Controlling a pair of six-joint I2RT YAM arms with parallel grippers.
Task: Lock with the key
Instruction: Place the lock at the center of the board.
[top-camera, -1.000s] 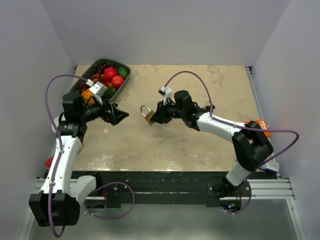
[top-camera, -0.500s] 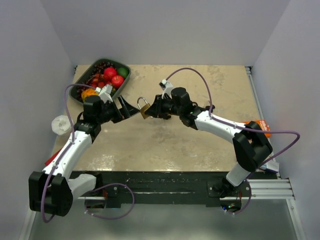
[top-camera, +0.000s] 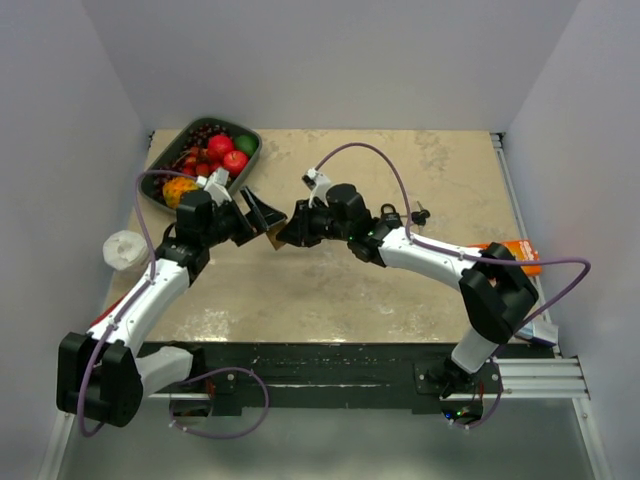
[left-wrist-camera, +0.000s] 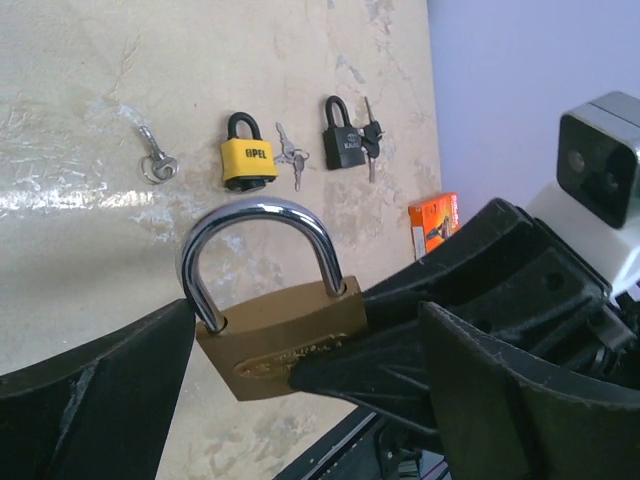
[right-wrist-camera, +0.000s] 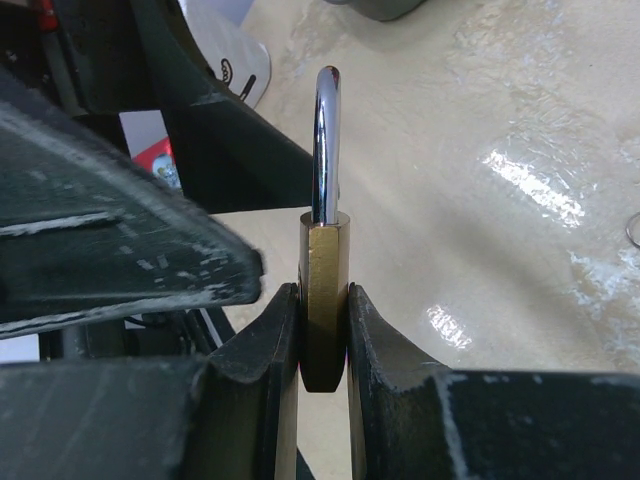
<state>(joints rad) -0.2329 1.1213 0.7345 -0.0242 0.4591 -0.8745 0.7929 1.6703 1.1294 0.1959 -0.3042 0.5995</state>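
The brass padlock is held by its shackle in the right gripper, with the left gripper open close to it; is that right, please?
Not quite: the right wrist view shows the right gripper clamping the brass padlock by its body, the shackle free above. The left gripper is open close to it.

Left arm (top-camera: 150, 295) is slanting from the lower left of the top view up toward centre, elbow bent, wrist pointing right. Left gripper (top-camera: 266, 220) is standing wide open, its two fingers (left-wrist-camera: 90, 395) filling the lower corners of the left wrist view. Right arm (top-camera: 430, 255) is slanting in from the lower right, wrist pointing left. Right gripper (right-wrist-camera: 323, 325) is pinching a brass padlock (left-wrist-camera: 285, 335) by its flat sides, its tips sitting between the left fingers.
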